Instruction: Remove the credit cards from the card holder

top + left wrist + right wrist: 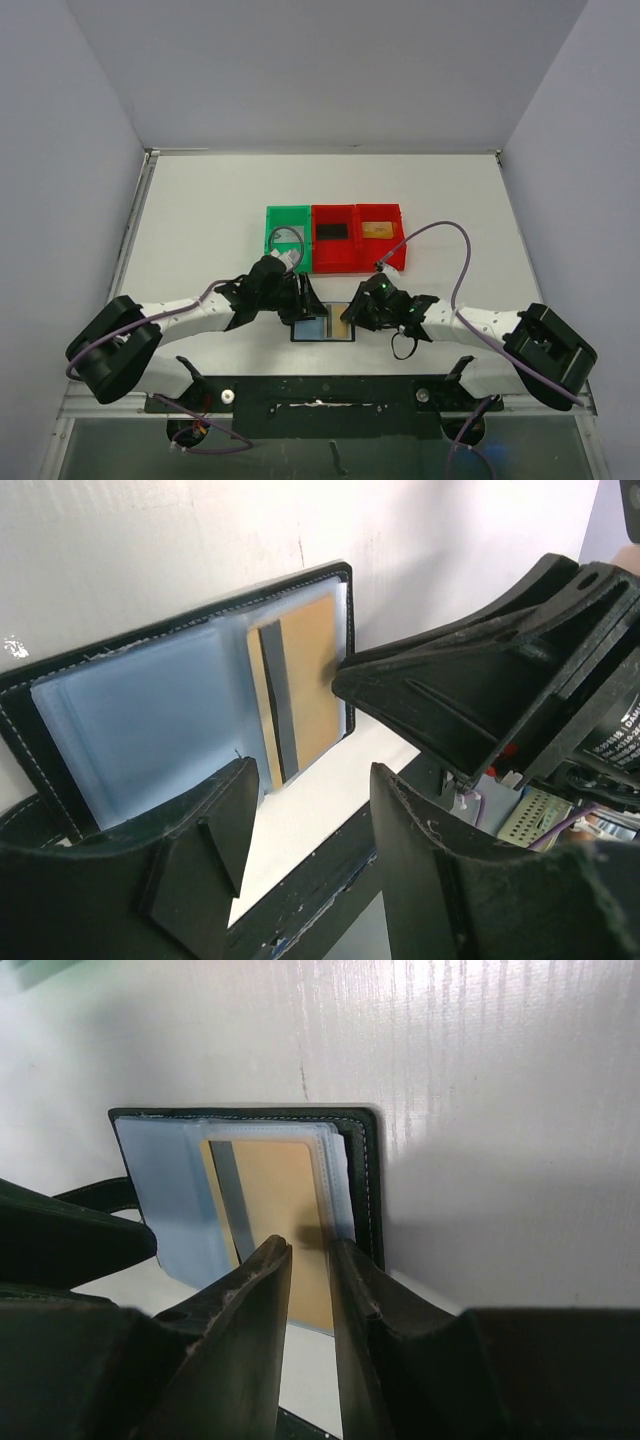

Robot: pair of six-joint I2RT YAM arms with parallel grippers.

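The card holder (312, 328) (130, 710) (170, 1190) lies open and flat near the table's front edge, its bluish clear pockets facing up. A gold credit card (343, 326) (310, 680) (280, 1190) with a dark stripe sits in the right-hand pocket. My right gripper (310, 1245) (358, 310) hovers tips-down over this card, its jaws a narrow slit apart with nothing pinched between them. My left gripper (312, 780) (305, 300) is open at the holder's left half, one finger over its near corner.
Behind the holder stand a green bin (288, 238) and two red bins (333, 255) (380, 250). A black card (331, 231) lies in the middle bin, a gold one (377, 230) in the right bin. The table's dark front rail (330, 880) runs just below the holder.
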